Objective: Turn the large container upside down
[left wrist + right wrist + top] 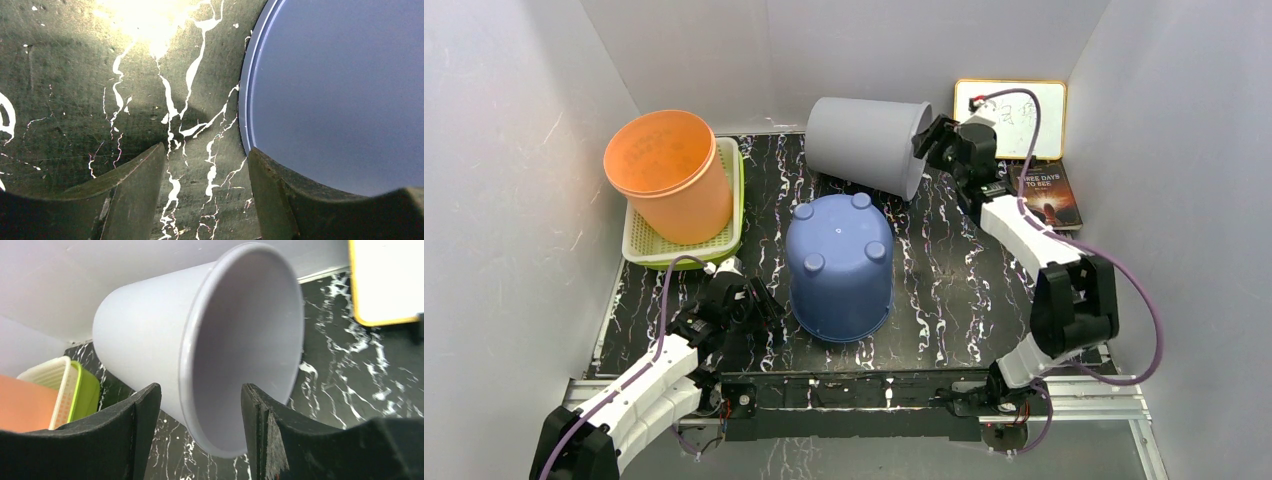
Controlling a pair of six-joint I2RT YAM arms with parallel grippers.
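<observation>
Grey container lies tipped on its side at the back of the table, rim between the right gripper's open jaws, left gripper also open by a blue tub; mid-flip, it likely needs clamping and rolling mouth-down.

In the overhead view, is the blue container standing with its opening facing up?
No, the blue container is upside down, with its base and four round feet facing up.
</observation>
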